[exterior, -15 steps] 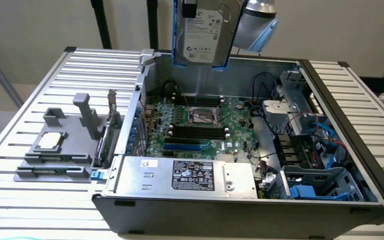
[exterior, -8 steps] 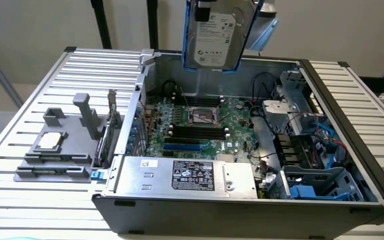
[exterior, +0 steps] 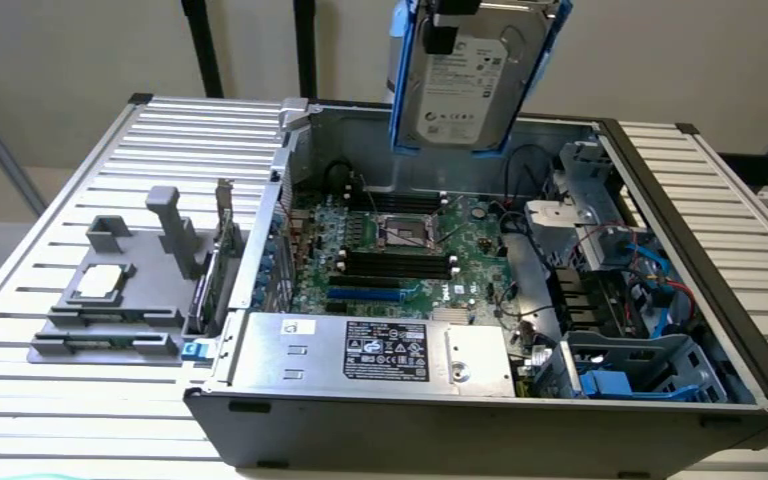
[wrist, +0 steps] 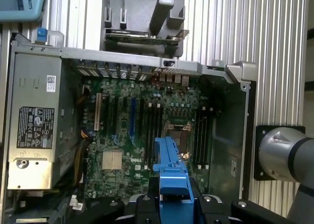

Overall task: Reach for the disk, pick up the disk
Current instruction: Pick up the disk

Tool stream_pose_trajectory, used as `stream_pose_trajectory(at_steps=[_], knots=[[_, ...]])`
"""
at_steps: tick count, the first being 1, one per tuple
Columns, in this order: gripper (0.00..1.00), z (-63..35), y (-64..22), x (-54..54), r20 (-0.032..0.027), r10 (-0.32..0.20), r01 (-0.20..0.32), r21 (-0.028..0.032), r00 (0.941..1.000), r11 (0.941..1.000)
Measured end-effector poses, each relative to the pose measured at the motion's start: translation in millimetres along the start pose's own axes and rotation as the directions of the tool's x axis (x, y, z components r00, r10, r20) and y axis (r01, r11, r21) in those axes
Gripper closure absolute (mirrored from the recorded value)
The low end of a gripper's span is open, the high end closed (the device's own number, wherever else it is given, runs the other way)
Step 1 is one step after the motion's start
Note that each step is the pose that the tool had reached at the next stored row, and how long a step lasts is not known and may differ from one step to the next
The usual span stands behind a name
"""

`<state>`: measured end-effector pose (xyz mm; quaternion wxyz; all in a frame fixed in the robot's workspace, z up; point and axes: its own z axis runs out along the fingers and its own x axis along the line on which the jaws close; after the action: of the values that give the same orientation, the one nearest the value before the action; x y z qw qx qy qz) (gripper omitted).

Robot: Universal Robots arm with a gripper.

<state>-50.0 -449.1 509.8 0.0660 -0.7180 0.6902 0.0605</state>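
The disk (exterior: 464, 90), a silver-grey hard drive with a white label in a blue plastic carrier, hangs upright in the air above the far side of the open computer case (exterior: 491, 420). My gripper (exterior: 448, 25) is shut on its upper end at the top of the exterior view, and one black finger (exterior: 438, 42) lies over the label side. In the wrist view the blue carrier edge (wrist: 171, 170) sticks out between the black gripper fingers (wrist: 174, 207), high above the motherboard (wrist: 132, 131).
Inside the case lie the motherboard (exterior: 398, 250), the labelled power-supply box (exterior: 371, 350) and a drive cage with blue parts (exterior: 638, 370). On the slatted table (exterior: 64, 200), a grey fixture (exterior: 124, 290) at the exterior view's left holds a small processor chip (exterior: 101, 282). An arm joint (wrist: 284, 155) is beside the case.
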Motion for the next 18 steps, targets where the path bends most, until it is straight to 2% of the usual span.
stream_pose_trajectory(at_steps=[6,18], knots=[[0.67,-2.6,-11.3,14.9,0.0000,0.000,0.000,0.0000,1.0000,1.0000],[0.67,-7.1,-28.5,40.9,0.0000,0.000,0.000,0.0000,1.0000,1.0000]])
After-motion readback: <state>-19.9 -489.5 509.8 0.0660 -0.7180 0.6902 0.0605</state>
